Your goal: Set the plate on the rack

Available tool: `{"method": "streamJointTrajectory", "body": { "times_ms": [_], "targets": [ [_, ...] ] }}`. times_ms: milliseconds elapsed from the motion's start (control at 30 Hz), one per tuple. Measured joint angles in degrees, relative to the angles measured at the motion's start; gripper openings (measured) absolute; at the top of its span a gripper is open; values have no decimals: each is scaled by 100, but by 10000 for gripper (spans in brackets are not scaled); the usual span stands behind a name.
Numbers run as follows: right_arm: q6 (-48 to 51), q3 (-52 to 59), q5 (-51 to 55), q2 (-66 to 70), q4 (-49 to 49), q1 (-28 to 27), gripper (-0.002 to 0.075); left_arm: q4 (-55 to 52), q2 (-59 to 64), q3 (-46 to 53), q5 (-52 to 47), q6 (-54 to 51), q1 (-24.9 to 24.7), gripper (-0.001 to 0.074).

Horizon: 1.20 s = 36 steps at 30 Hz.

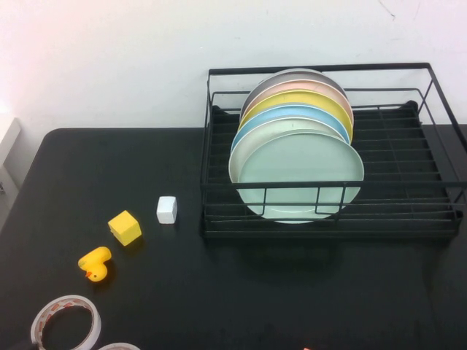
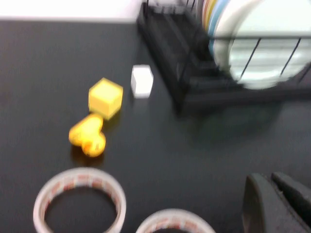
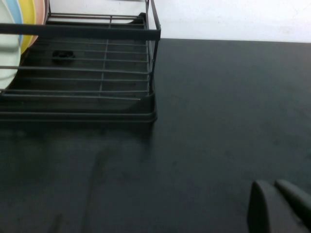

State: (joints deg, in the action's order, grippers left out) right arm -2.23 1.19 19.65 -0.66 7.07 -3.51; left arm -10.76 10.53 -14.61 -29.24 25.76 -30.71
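The pale mint-green plate (image 1: 300, 177) stands on edge at the front of a row of several plates in the black wire rack (image 1: 330, 186). It also shows in the left wrist view (image 2: 265, 56). The rack's corner shows in the right wrist view (image 3: 146, 73). Neither gripper shows in the high view. My left gripper (image 2: 274, 201) is shut and empty, well above the near table, apart from the rack. My right gripper (image 3: 277, 204) is shut and empty, over the bare table to the rack's right.
A white cube (image 1: 167, 210), a yellow cube (image 1: 125, 227) and a yellow duck (image 1: 95, 263) lie left of the rack. Two tape rolls (image 1: 66, 323) lie at the table's near left corner. The black table (image 1: 292, 292) ends at a white wall behind.
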Motion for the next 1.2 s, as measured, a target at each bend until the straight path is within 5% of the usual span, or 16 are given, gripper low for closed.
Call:
{"method": "streamJointTrajectory", "body": {
  "times_ms": [200, 600, 833, 1200],
  "targets": [
    [0, -9, 0, 0, 0, 0, -2, 0, 0, 651, 177, 12, 597, -3],
    [0, -9, 0, 0, 0, 0, -2, -117, -128, 1077, 1332, 104, 2659, -3],
    [0, -9, 3, 0, 0, 0, -2, 26, -1015, 1578, 2004, 104, 2878, -3],
    [0, -9, 13, 0, 0, 0, -2, 756, -1106, 1567, 1161, -70, 2878, -3]
  ]
}}
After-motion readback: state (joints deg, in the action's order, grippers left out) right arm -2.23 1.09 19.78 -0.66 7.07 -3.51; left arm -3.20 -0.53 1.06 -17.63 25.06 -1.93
